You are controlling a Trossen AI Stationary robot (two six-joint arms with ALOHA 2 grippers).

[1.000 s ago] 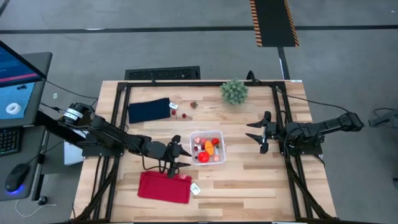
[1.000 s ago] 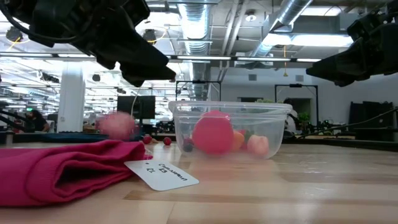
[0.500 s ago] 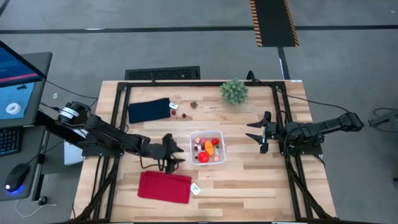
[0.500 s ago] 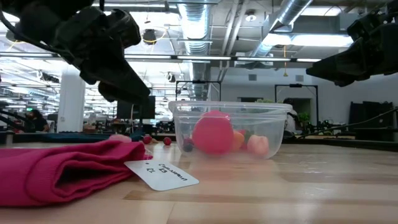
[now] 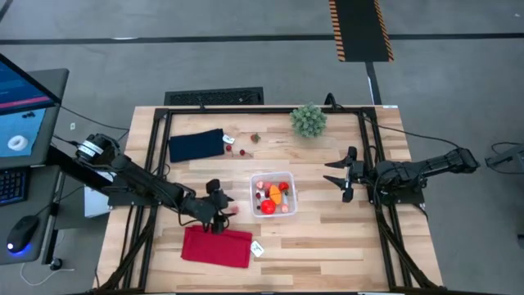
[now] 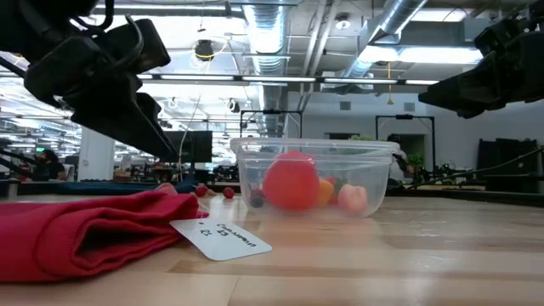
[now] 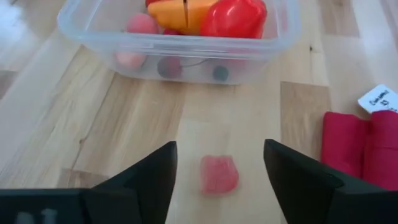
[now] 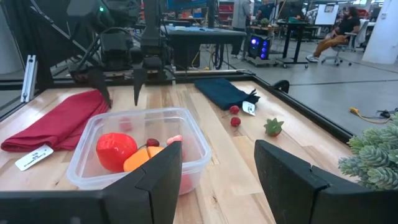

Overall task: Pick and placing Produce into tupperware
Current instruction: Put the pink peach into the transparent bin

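Note:
The clear tupperware [image 5: 288, 177] stands mid-table with several red, orange and pink produce pieces in it. A pink produce piece [image 7: 219, 174] lies on the bare wood between the tupperware [image 7: 93, 46] and the red cloth. My left gripper [image 7: 220, 149] hangs open just above it, slanting down, one finger on either side and apart from it; in the high view this gripper [image 5: 223, 211] is left of the tupperware. Three small red produce pieces [image 5: 242, 152] lie by the navy cloth. My right gripper [image 5: 340, 174] waits open at the table's right.
A folded red cloth [image 5: 216, 246] with a white tag [image 5: 257, 249] lies near the front edge, close to my left gripper. A navy cloth [image 5: 196, 144] lies far left and a green spiky plant ball [image 5: 309, 120] at the far edge. Bare wood lies right of the tupperware.
My left gripper has gone toward the table's left edge, away from the tupperware, and has sunk and tipped its fingers downward. The pink piece, blurred above the red cloth's height a second ago in the low view, has come down onto the table.

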